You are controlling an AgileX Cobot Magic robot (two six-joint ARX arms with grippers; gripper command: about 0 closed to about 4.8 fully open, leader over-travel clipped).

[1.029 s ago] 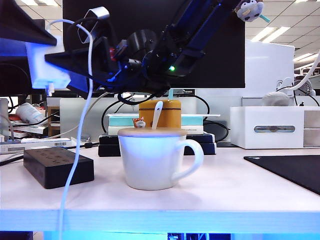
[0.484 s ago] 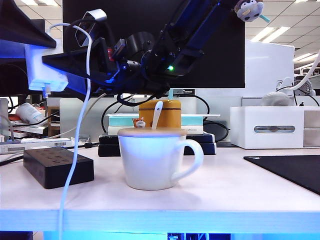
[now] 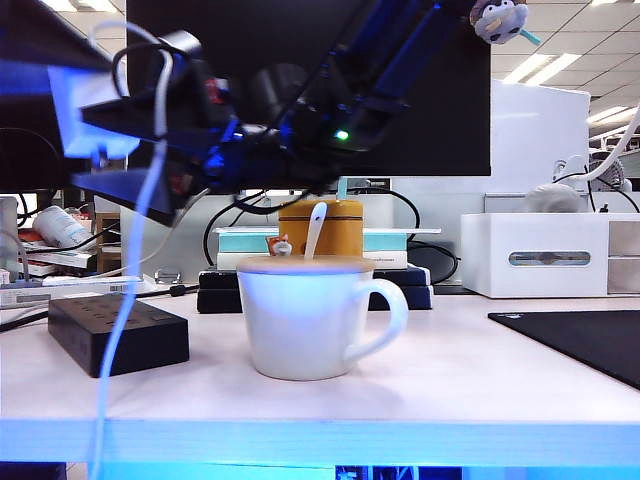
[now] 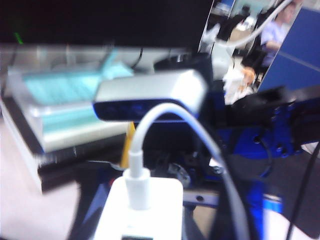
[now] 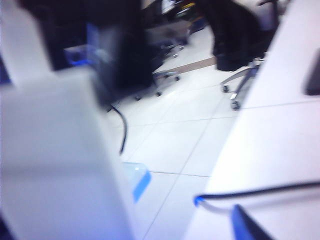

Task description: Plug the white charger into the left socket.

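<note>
The white charger [image 3: 72,90] hangs high at the left, above the black power strip [image 3: 115,335]. My left gripper [image 3: 60,110] is shut on it; in the left wrist view the charger [image 4: 145,210] sits between the dark fingers, cable plug up. My right gripper [image 3: 90,150] reaches across from the right, its jaws spread above and below the charger, open. The right wrist view shows the charger [image 5: 55,160] as a big white blur beside one fingertip [image 5: 247,225]. The left socket's slot holes [image 3: 95,312] lie in the strip's top face. The cable [image 3: 130,270] drops past the table edge.
A white mug [image 3: 300,320] with a wooden lid and spoon stands mid-table, right of the strip. Behind it are stacked books with a yellow jar [image 3: 320,225]. A white box with a slot [image 3: 545,255] and a black mat [image 3: 580,340] are at the right.
My right gripper's jaws have spread apart around the charger. The charger has shifted slightly up and left, and its cable has swung left. The left gripper keeps its hold.
</note>
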